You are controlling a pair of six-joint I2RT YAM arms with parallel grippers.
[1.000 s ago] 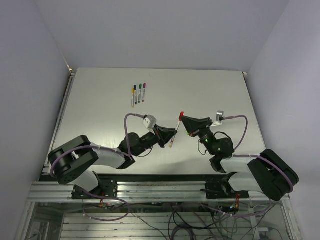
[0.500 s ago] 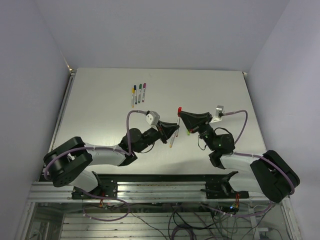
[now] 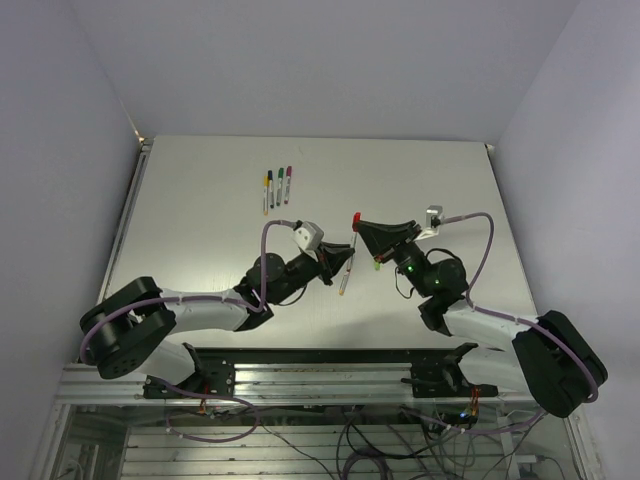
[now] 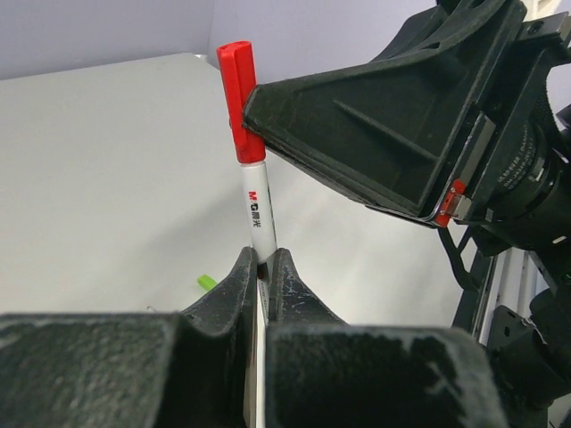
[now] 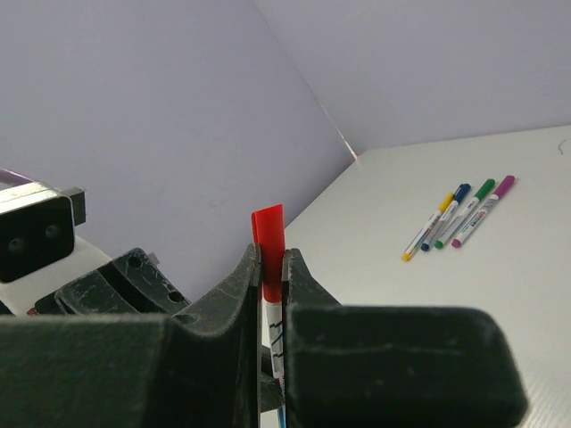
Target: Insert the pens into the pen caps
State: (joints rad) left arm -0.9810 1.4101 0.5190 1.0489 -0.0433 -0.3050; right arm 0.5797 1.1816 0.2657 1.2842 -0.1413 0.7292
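Two closed grips: right gripper (image 5: 270, 260) pinches the red cap (image 4: 237, 98), left gripper (image 4: 261, 259) pinches the white pen (image 4: 258, 205) just below that cap; four other pens (image 3: 277, 187) lie well beyond it on the counter (image 3: 200, 220).

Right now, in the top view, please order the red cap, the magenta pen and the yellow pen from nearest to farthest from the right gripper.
1. Red cap: clamped in the right gripper.
2. Magenta pen: right end of the far row.
3. Yellow pen: left end of that row.
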